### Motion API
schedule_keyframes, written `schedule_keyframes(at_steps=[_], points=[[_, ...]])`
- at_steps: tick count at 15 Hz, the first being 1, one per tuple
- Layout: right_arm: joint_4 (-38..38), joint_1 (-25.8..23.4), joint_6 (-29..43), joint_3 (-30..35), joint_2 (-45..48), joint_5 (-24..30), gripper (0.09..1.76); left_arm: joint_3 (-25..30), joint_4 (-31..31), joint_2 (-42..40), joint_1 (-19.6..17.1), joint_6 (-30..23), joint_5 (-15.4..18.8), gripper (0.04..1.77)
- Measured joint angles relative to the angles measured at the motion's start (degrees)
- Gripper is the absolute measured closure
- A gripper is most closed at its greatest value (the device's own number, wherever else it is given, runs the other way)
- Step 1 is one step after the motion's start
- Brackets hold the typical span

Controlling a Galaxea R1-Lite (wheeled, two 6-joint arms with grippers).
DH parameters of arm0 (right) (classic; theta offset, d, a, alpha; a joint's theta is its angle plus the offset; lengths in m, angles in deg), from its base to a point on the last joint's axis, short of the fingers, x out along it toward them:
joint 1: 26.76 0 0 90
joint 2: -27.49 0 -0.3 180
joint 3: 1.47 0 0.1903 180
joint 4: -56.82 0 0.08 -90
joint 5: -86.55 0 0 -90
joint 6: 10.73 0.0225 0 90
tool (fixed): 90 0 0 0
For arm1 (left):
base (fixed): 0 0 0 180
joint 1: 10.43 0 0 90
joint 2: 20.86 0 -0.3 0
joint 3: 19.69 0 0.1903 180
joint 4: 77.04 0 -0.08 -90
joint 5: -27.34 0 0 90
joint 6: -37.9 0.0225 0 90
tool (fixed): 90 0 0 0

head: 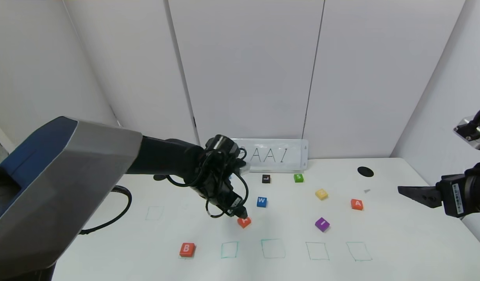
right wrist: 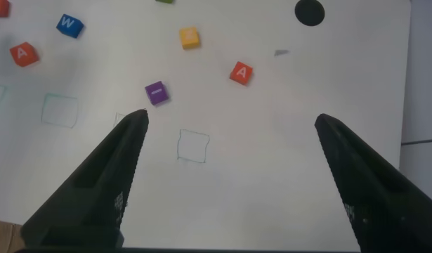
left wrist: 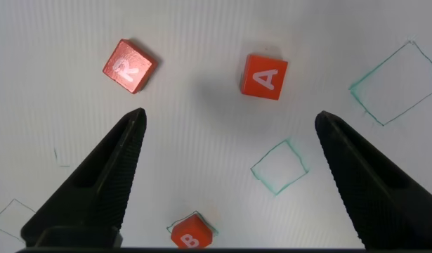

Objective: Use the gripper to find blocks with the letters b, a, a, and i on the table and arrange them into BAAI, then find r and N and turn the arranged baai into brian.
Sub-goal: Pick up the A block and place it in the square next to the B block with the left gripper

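1. The B block [head: 187,249] sits in the first green outline of the front row, so the word is begun.
2. The nearer A block [head: 244,222] lies at 2 o'clock from B, under the left claw [head: 243,213], whose jaws gape empty above it, likely lining up a pick.
3. The second A block [head: 356,204] and the purple I block [head: 322,224] wait at 3 o'clock on the bench [head: 400,242].
4. The right claw [head: 407,191] hangs open and idle at the bench's right edge.

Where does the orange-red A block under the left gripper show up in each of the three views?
Head view: the A block lies mid-table, partly hidden by the left gripper.
Left wrist view: A block, beyond the open jaws.
Right wrist view: A block, at the picture's edge.
Shared landmark: blue W block, head and right wrist only.
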Motion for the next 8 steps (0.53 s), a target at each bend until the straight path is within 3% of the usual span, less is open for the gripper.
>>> schedule_keyframes(at_steps=[4,8], points=[[0.1,0.7,-0.1,0.3,0.8,-0.8,0.14,-11.0,-12.6,3.9,1.3,2.0,0.0,0.1],[0.2,1.1,-0.4,0.5,0.8,-0.8,0.14,-16.2,-15.4,7.9,2.4,3.9,-0.1,0.1]])
